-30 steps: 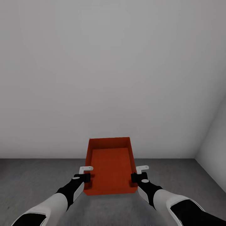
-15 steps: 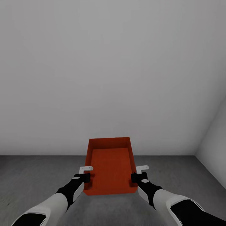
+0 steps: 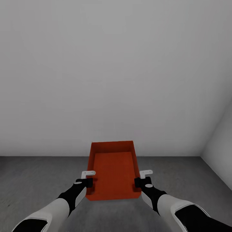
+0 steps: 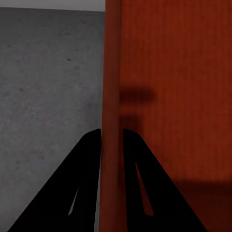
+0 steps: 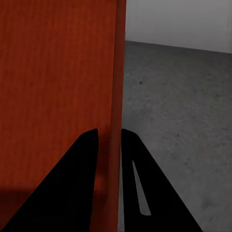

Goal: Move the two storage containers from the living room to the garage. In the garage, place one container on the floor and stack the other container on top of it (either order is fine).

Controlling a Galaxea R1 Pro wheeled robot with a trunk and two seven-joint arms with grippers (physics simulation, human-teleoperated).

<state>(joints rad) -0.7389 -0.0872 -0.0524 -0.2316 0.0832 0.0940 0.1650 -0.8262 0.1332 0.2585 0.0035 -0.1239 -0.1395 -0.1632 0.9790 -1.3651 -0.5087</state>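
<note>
A plain white-grey wall (image 3: pixel 116 71) rises ahead, meeting a second wall at a corner on the right. Below it spreads the floor (image 3: pixel 38 180), rough mottled grey concrete.

Held above that floor, in front of the robot and between its two arms, is one orange-red storage container (image 3: pixel 112 170). It is open-topped and empty, its opening facing up. Its long axis runs straight away from the robot toward the wall, with the near short end between the two wrists and the far short end overlapping the line where wall meets floor in the head view.

The left gripper (image 3: pixel 88 183) pinches the container's left long wall near the near corner. In the left wrist view the two black fingers (image 4: pixel 79 183) stand narrowly apart with the thin orange rim wall between them, one finger outside over the concrete, the other inside over the container's ribbed bottom (image 4: pixel 179 96).

The right gripper (image 3: pixel 138 182) pinches the right long wall in the same way, mirroring the left. In the right wrist view its fingers (image 5: pixel 145 183) are drawn in close on the rim wall (image 5: pixel 117 72), one inside the container, one outside above the grey floor.
</note>
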